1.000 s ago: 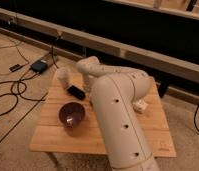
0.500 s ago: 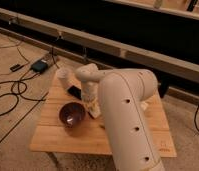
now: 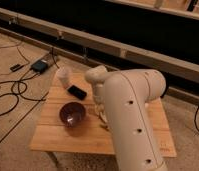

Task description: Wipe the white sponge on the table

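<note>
The table is a small low one with a light wooden plank top. My arm reaches over its middle, bends at a white joint and comes down to the tabletop. My gripper is low over the wood, just right of a dark brown bowl. The white sponge shows between the gripper's fingers, partly hidden by the arm.
An upright white cup stands at the table's back left corner. A flat black object lies between it and the bowl. Cables and a small dark box lie on the floor to the left. A dark wall with a ledge runs behind.
My gripper has moved from near the black object toward the front right, and is now beside the bowl. The bowl, cup and black object have stayed in place.
</note>
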Tool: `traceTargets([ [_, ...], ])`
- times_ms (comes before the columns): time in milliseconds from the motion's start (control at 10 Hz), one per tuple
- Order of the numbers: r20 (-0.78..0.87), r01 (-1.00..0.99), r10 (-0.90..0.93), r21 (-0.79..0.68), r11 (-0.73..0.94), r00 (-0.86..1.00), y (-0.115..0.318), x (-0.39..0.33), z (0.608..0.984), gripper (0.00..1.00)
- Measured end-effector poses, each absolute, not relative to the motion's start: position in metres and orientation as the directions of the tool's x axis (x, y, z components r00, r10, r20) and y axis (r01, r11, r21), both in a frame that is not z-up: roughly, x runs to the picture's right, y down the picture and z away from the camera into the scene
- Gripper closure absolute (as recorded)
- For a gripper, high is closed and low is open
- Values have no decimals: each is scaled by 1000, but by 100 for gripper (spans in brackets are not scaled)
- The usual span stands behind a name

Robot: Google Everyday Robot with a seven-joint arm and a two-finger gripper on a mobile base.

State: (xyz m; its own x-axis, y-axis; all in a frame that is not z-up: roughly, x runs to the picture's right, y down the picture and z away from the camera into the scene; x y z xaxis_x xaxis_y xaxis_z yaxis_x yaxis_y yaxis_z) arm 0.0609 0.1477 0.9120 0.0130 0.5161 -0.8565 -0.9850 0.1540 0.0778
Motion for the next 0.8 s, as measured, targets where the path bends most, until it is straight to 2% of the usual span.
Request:
traceTargets([
  [400,-789,-980,609,173,101,-77,100,89,937,91],
  [800,-745,-988,666,114,101,-18,60,49,955,91],
])
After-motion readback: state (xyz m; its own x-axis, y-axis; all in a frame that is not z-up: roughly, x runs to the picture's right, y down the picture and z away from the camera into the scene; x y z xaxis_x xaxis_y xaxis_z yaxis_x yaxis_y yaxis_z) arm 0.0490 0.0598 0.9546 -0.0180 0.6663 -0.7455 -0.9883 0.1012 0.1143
